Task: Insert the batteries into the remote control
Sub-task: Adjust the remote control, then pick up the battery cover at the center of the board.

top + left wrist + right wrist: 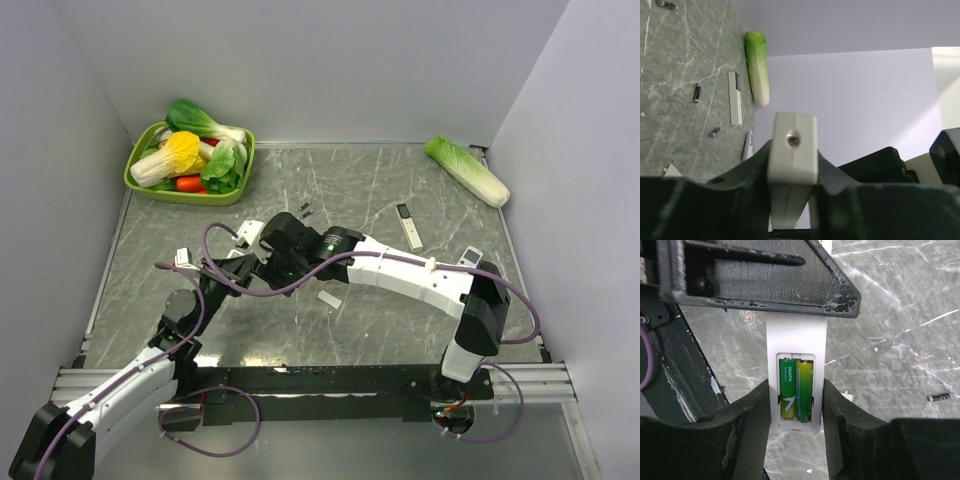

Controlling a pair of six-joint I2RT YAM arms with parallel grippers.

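The remote control (796, 340) is a slim white bar held above the table between both grippers. Its open back recess faces the right wrist camera, and two green batteries (788, 387) (804, 390) lie side by side in it. My right gripper (796, 390) is shut on the remote's sides at the recess end. My left gripper (792, 156) is shut on the other end of the remote (792, 147), where a small screw hole shows. In the top view the two grippers (235, 268) (282, 250) meet left of centre and hide most of the remote.
A green basket (140, 185) of vegetables stands at the back left and a napa cabbage (467, 170) at the back right. A white remote with a black end (409, 226), another white remote (472, 258), a small white flat piece (330, 299) and dark cells (306, 210) lie on the table.
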